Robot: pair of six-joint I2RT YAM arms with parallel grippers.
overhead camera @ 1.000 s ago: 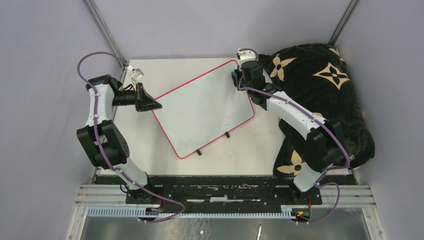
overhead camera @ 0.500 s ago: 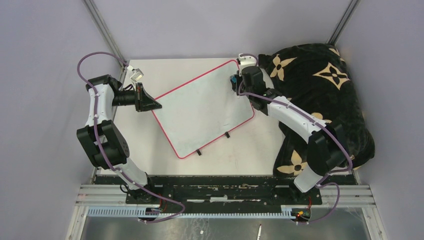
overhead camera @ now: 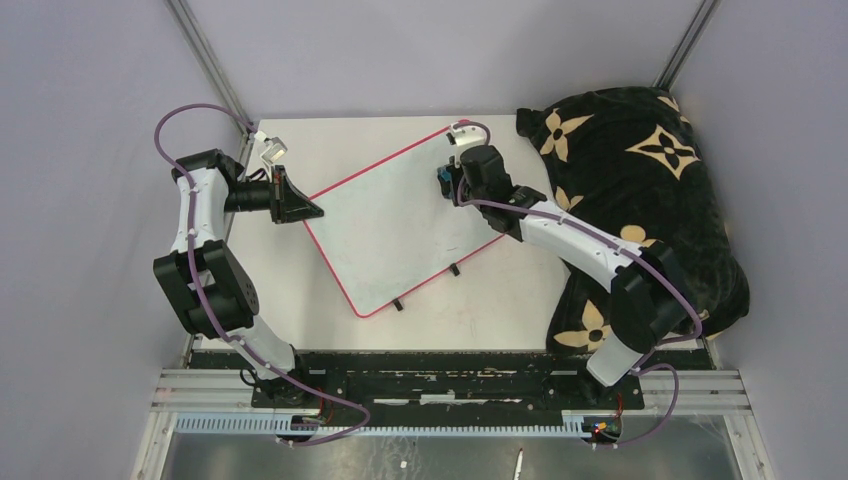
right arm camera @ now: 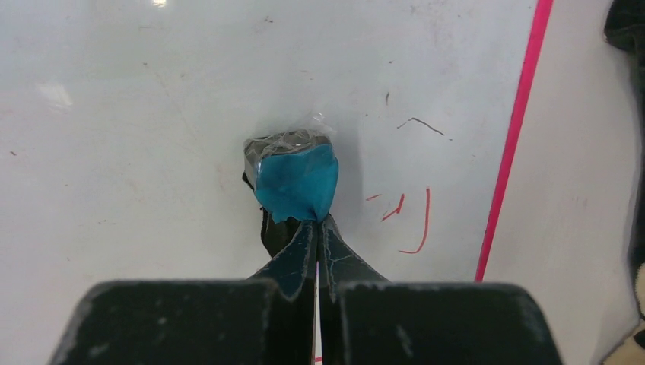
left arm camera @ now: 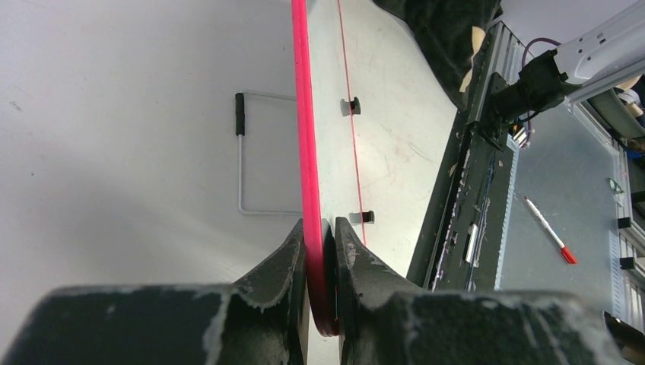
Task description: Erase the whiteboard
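The whiteboard (overhead camera: pixel 400 225) lies at an angle on the table, white with a thin red border and two black clips on its near long edge. My left gripper (overhead camera: pixel 308 211) is shut on the board's left corner; in the left wrist view its jaws (left arm camera: pixel 319 232) pinch the red edge (left arm camera: pixel 304 114). My right gripper (overhead camera: pixel 446 180) is over the board's far right part, shut on a small blue eraser pad (right arm camera: pixel 295 179) pressed against the white surface (right arm camera: pixel 137 152). Red strokes (right arm camera: pixel 414 220) and thin black marks (right arm camera: pixel 422 123) remain just right of the pad, inside the red border (right arm camera: pixel 517 114).
A black blanket with beige flower shapes (overhead camera: pixel 650 190) is heaped along the table's right side, touching the right arm. A marker pen (left arm camera: pixel 544 228) lies beyond the black front rail (overhead camera: pixel 450 375).
The right gripper with the blue pad has slid left and slightly nearer, from the board's far right corner onto its surface. The left gripper and the board have not moved.
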